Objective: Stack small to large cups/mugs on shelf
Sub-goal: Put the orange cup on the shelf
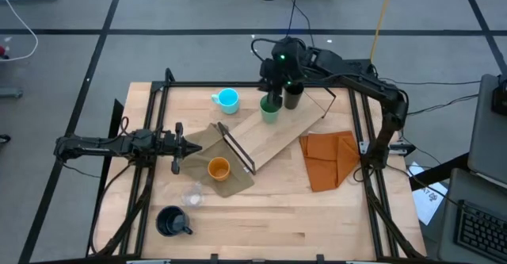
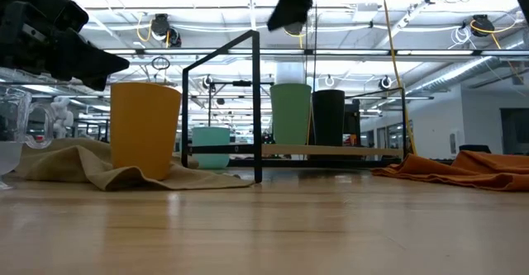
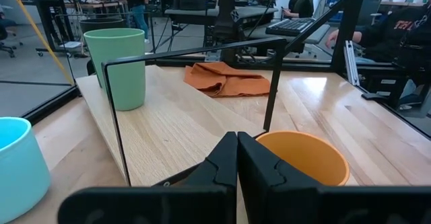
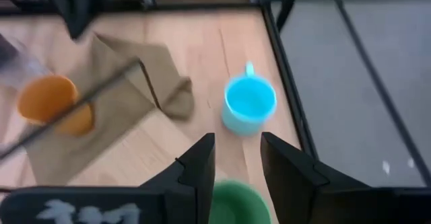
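Right wrist view alone shows the right gripper [image 4: 236, 163] from behind: fingers parted, nothing between them, directly above the green cup [image 4: 237, 204]. High view: right arm reaches in from the right side to the far end of the shelf [image 1: 273, 137], whose long axis runs diagonally. Green cup and black tumbler [image 1: 292, 96] stand upright there. Left gripper [image 1: 192, 146] closed, empty, level, beside the orange cup [image 1: 219, 168].
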Available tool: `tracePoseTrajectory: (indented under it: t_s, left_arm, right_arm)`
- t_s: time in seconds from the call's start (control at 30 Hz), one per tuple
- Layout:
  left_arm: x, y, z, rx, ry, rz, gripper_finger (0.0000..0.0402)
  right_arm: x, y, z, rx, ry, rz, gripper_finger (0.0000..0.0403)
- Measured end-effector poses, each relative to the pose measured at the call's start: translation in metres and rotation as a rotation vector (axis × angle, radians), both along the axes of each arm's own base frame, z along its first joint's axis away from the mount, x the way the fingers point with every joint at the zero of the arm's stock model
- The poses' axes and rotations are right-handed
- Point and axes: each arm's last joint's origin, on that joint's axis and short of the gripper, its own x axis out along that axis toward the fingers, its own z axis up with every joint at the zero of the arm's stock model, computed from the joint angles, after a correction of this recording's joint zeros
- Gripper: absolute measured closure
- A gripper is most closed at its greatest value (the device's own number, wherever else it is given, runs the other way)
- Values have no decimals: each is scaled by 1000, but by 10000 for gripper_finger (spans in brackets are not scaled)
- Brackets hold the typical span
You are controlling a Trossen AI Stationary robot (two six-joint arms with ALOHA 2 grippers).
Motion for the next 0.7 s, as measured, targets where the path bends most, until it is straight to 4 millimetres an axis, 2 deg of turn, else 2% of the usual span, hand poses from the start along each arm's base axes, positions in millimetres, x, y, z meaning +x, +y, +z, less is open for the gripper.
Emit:
tracePoseTrajectory:
  t_s: [0.27, 0.43, 0.57, 0.7]
  left_arm:
    - [0, 0, 0, -3, -1, 1, 392]
    - [0, 0, 0, -5, 0, 0, 391]
    - [0, 0, 0, -5, 0, 0, 391]
    - [0, 0, 0, -9, 0, -2, 391]
  right_arm:
    - [10, 42, 17, -45, -104, 121, 291]
    - [12, 77, 24, -57, -125, 224, 291]
    - [1, 107, 41, -66, -181, 298, 291]
    - [-21, 135, 60, -67, -226, 366, 291]
